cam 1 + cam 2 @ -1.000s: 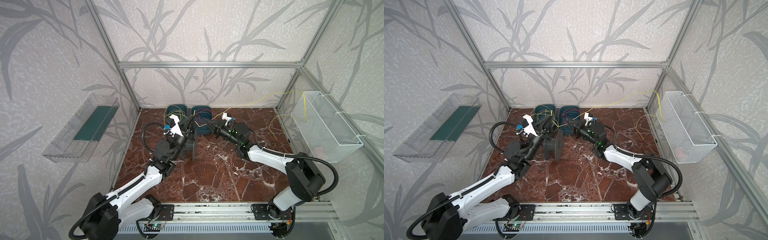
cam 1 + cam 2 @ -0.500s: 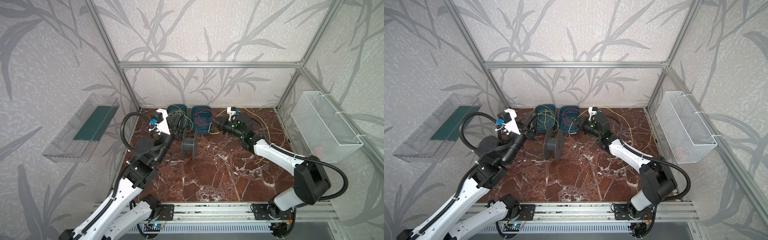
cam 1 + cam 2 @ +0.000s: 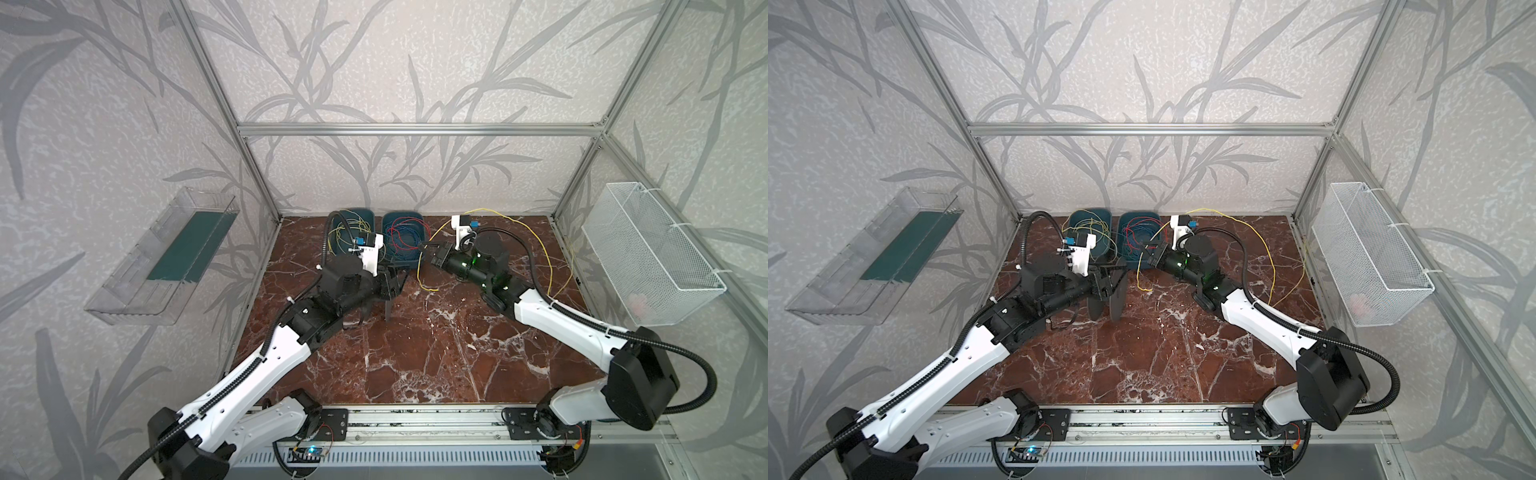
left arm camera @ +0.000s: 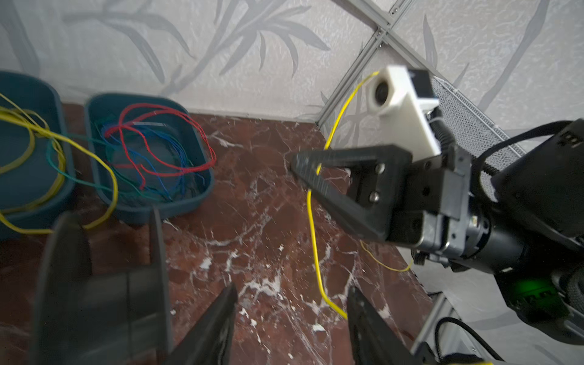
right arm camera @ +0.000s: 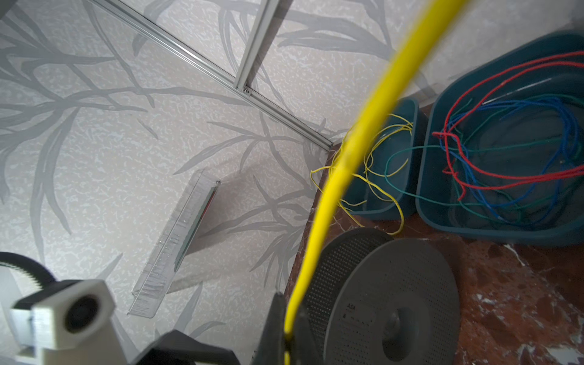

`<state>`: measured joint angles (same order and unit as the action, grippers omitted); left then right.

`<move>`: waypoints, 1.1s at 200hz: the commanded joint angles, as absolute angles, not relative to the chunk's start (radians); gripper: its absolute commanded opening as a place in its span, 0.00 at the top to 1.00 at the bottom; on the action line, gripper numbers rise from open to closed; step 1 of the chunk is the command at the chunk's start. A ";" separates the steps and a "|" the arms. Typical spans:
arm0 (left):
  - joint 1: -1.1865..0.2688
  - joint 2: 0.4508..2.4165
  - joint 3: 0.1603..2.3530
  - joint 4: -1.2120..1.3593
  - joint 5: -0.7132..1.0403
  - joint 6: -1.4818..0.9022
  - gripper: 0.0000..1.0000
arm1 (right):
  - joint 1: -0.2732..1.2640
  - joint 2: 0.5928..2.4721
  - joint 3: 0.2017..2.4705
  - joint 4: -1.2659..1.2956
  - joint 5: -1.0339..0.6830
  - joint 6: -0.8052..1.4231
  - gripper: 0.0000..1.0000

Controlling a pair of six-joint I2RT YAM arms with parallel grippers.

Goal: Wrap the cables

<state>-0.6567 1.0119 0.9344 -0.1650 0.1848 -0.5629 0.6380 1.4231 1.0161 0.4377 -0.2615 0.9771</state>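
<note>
My left arm (image 3: 266, 365) reaches from the near rail toward the middle, forearm low and wrist about level. The left gripper (image 4: 292, 289) sits just beside the grey spool (image 5: 388, 300), which stands on its edge on the marble floor (image 3: 415, 353). Its fingers (image 4: 215, 325) are spread with only floor between them, holding nothing. My right arm (image 3: 561, 320) angles in from the near right, wrist raised, with the right gripper (image 3: 424, 248) aimed at the teal bin (image 4: 164, 210) of red and blue wires. It is pinched tight on the yellow cable (image 4: 311, 221), which drops from the tips to the floor near the spool and also arcs over the arm toward the right wall. More yellow loops (image 4: 115, 189) spill from the neighbouring bin (image 4: 19, 77). The spool's disc carries a small printed mark (image 5: 351, 308), too fine for me to read.
</note>
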 commanded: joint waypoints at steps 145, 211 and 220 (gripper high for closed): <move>-0.699 1.099 0.772 0.429 0.276 -0.939 0.74 | 0.681 1.392 0.985 0.629 -0.153 0.974 1.00; -0.701 1.019 0.923 0.048 0.198 -0.610 1.00 | 0.680 1.408 1.000 0.571 -0.173 0.977 0.76; -0.701 1.024 0.956 -0.012 0.178 -0.548 1.00 | 0.681 1.408 1.007 0.554 -0.190 0.973 0.67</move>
